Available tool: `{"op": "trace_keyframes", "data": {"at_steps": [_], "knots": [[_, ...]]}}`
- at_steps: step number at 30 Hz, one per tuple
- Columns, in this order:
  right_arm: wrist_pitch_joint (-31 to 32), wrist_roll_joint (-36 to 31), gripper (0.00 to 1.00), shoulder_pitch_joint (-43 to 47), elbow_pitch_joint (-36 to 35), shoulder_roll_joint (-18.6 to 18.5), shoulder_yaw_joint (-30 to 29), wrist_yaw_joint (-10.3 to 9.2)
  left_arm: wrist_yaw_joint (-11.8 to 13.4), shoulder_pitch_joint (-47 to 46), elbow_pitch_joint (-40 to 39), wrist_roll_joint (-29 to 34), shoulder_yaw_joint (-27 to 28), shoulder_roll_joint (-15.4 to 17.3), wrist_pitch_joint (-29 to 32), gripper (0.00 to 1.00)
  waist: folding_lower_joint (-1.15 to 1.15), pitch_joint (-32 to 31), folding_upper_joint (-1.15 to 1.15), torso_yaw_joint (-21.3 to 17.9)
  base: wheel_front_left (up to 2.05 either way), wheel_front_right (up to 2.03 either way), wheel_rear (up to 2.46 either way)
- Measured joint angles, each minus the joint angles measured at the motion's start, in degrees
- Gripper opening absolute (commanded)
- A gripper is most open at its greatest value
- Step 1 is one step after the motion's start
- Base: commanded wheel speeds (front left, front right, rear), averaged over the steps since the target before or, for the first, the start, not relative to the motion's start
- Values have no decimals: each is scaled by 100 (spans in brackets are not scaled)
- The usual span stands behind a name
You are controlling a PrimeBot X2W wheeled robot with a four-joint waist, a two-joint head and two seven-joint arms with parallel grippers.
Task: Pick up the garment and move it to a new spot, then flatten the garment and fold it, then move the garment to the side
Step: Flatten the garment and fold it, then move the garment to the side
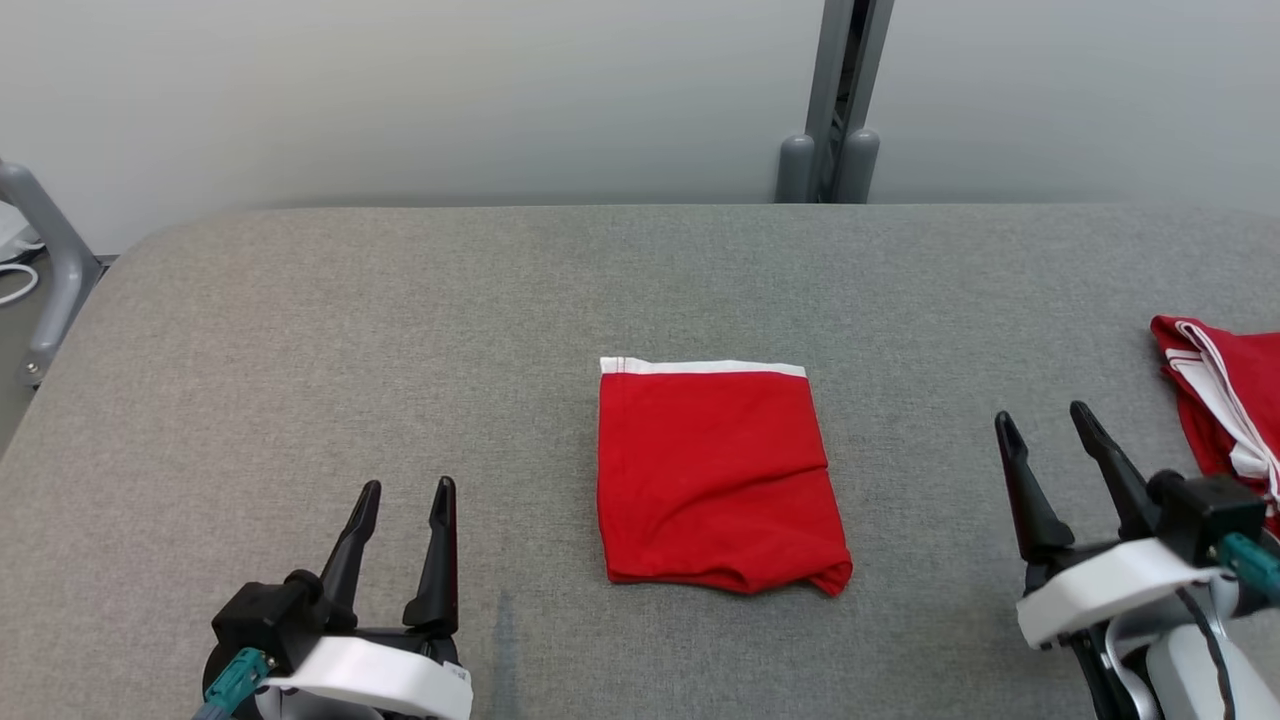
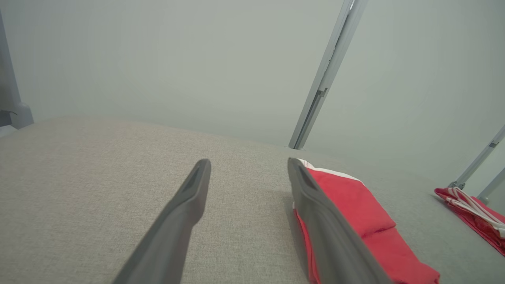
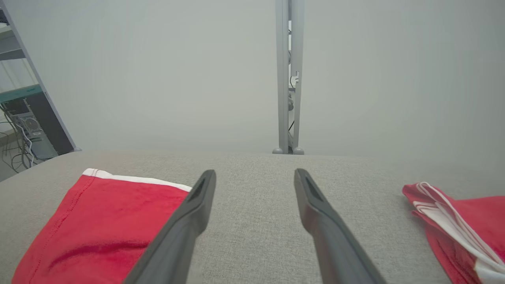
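You see a red garment (image 1: 715,475), folded into a rectangle with a white band along its far edge, lying at the middle of the grey table (image 1: 300,330). Your left gripper (image 1: 409,485) and right gripper (image 1: 1041,413) hover by the table's near edge, fingers spread wide, holding nothing.

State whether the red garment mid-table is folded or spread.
Folded: the red garment lies as a compact rectangle, with stacked layers showing at its near edge.

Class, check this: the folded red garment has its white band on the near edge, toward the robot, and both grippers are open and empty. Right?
No. The head view shows the white band on the far edge of the folded red garment. The rest holds: left gripper and right gripper are open and empty.
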Motion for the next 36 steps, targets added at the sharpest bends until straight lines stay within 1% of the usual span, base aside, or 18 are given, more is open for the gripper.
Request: {"op": "trace_keyframes", "data": {"at_steps": [1, 2, 4, 6, 10, 17, 36], "knots": [[0, 0, 100, 0, 0, 0, 0, 0, 0, 0, 0, 0, 0, 0, 0, 100, 0, 0, 0, 0, 0, 0, 0], [-4, -214, 100, 209, -155, 170, -267, 0, -2, -1, -20, 32, 23, 1, 0, 100, 0, 18, 0, -26, 0, 0, 0], [-7, -457, 100, 465, -312, 378, -478, 0, -23, 2, -48, 52, 45, 0, 0, 100, 0, 27, 0, -52, 0, 0, 0], [-7, -457, 100, 465, -312, 378, -478, 0, -23, 2, -48, 52, 45, 0, 0, 100, 0, 27, 0, -52, 0, 0, 0], [-18, -611, 100, 656, -407, 546, -619, 0, -15, 31, -80, 97, 77, 1, 0, 100, 0, 26, 0, -71, 0, 0, 0], [-21, -668, 100, 719, -448, 647, -693, 0, -8, 59, -82, 115, 53, 1, 0, 100, 0, 24, 0, -52, 0, 0, 0], [-21, -728, 100, 722, -436, 686, -694, 0, -8, 69, -67, 114, -4, 0, 0, 100, 0, 21, 0, 24, 0, 0, 0]]}}
